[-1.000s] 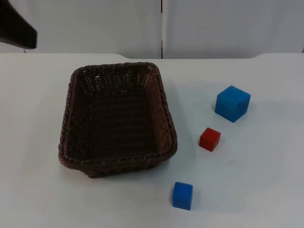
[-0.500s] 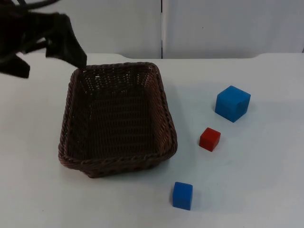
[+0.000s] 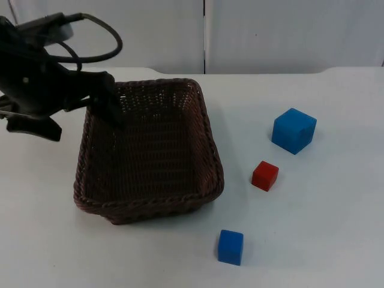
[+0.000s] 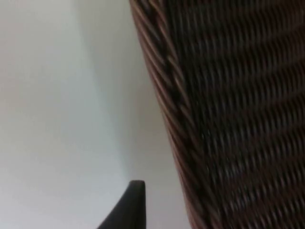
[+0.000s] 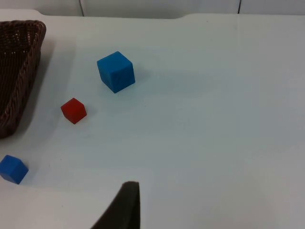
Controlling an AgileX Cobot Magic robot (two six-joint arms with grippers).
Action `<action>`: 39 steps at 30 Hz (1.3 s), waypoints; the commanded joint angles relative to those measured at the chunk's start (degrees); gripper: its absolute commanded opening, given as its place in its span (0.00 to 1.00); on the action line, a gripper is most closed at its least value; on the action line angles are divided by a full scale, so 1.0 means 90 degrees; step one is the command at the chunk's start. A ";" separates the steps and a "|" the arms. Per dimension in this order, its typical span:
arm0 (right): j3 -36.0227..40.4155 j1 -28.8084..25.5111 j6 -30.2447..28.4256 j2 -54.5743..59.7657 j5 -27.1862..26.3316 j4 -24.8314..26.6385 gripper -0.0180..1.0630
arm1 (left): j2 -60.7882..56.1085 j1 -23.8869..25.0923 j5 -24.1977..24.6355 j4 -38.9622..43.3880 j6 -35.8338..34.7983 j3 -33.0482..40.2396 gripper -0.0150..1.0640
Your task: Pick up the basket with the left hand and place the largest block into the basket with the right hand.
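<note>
A dark brown woven basket [image 3: 214, 157] stands on the white table, left of centre. My left gripper [image 3: 77, 117] is open at the basket's far left rim [image 4: 162, 71]. One finger [image 3: 111, 109] reaches over the inside, and the other fingertip [image 4: 133, 200] is outside, above the table. The largest block, a blue cube [image 3: 294, 131], rests on the table to the right of the basket, also seen as the big blue cube [image 5: 116, 71]. My right gripper [image 5: 126, 205] waits above the table, well away from the blocks.
A small red cube [image 3: 265, 176] lies between the basket and the big blue cube. A small blue cube [image 3: 230, 246] sits near the front edge, off the basket's front right corner. The grey partition wall [image 3: 270, 30] closes off the back.
The left arm has come in from the upper left corner and lowered its gripper onto the basket's far left rim. The basket and blocks have stayed put.
</note>
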 commanded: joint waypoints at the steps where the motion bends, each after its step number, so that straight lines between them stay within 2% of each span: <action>1: 0.0013 -0.0008 -0.0021 -0.0028 -0.0021 -0.0002 0.99 | 0.0287 -0.0015 -0.0028 -0.0043 -0.0038 -0.0294 0.99; 10: 0.0013 -0.0008 -0.0021 -0.0028 -0.0021 -0.0002 0.99 | 0.1090 0.0150 0.0221 -0.0189 0.0099 -0.0787 0.99; 23: 0.0013 -0.0008 -0.0021 -0.0028 -0.0021 -0.0002 0.99 | 0.1517 0.0162 0.0246 -0.0224 0.0209 -0.0859 0.99; 27: 0.0013 -0.0008 -0.0021 -0.0028 -0.0021 -0.0002 0.99 | 0.1572 0.0162 0.0246 -0.0211 0.0349 -0.0859 0.95; 31: 0.0013 -0.0008 -0.0021 -0.0028 -0.0021 -0.0002 0.99 | 0.1630 0.0162 0.0246 -0.0236 0.0337 -0.0859 0.80; 32: 0.0013 -0.0008 -0.0021 -0.0028 -0.0021 -0.0002 0.99 | 0.1630 0.0162 0.0246 -0.0236 0.0337 -0.0859 0.80; 37: 0.0013 -0.0008 -0.0021 -0.0028 -0.0021 -0.0002 0.99 | 0.1630 0.0162 0.0342 -0.0228 0.0090 -0.0859 0.38; 38: 0.0013 -0.0008 -0.0021 -0.0028 -0.0021 -0.0002 0.99 | 0.1630 0.0162 0.0342 -0.0228 0.0090 -0.0859 0.38; 39: 0.0013 -0.0008 -0.0021 -0.0028 -0.0021 -0.0002 0.99 | 0.1630 0.0162 0.0342 -0.0228 0.0001 -0.0859 0.30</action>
